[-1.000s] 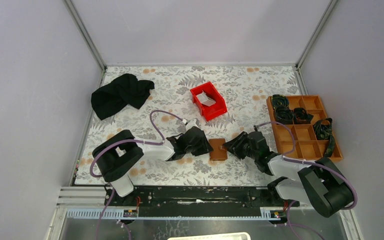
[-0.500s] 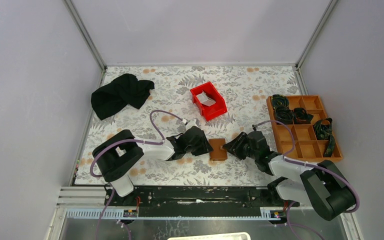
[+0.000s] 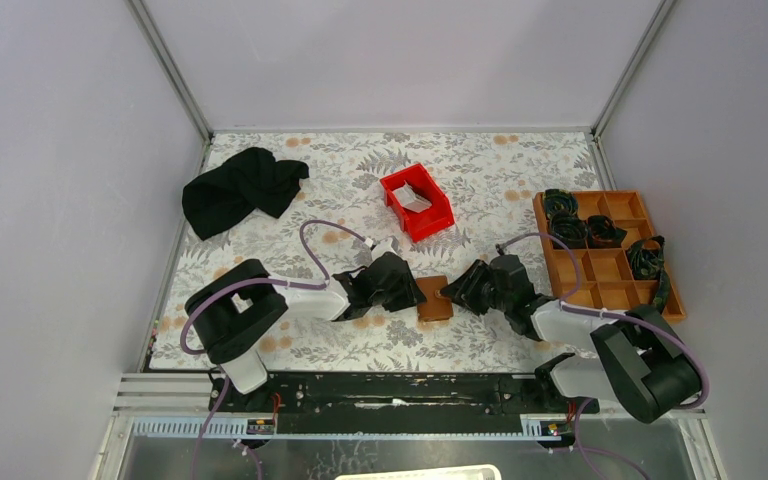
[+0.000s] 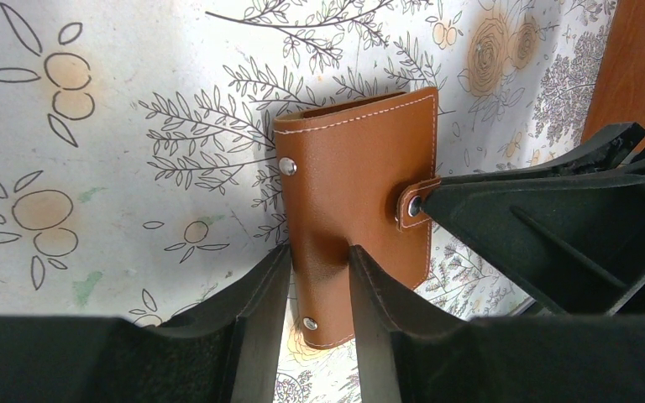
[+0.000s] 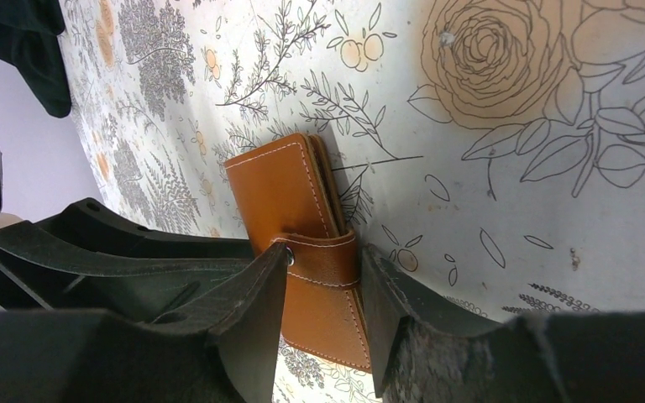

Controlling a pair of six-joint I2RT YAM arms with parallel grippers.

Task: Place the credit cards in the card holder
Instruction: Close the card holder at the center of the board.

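The card holder (image 3: 435,305) is a closed brown leather wallet near the table's middle front, between both grippers. My left gripper (image 3: 415,293) is shut on its spine side; the left wrist view shows the wallet (image 4: 353,159) pinched between the fingers (image 4: 262,290). My right gripper (image 3: 452,290) sits on the opposite side, fingers closed against both sides of the tab clasp (image 5: 323,256) that wraps the wallet (image 5: 277,193). The light grey credit cards (image 3: 415,199) lie in the red bin (image 3: 440,218) farther back.
A black cloth (image 3: 243,188) lies at the back left. An orange-brown compartment tray (image 3: 615,292) with black coiled items stands at the right, close to the right arm. The enclosure walls surround the floral mat.
My right gripper has barely moved, and its fingers are still round the tab clasp. The left gripper and wallet have stayed put.
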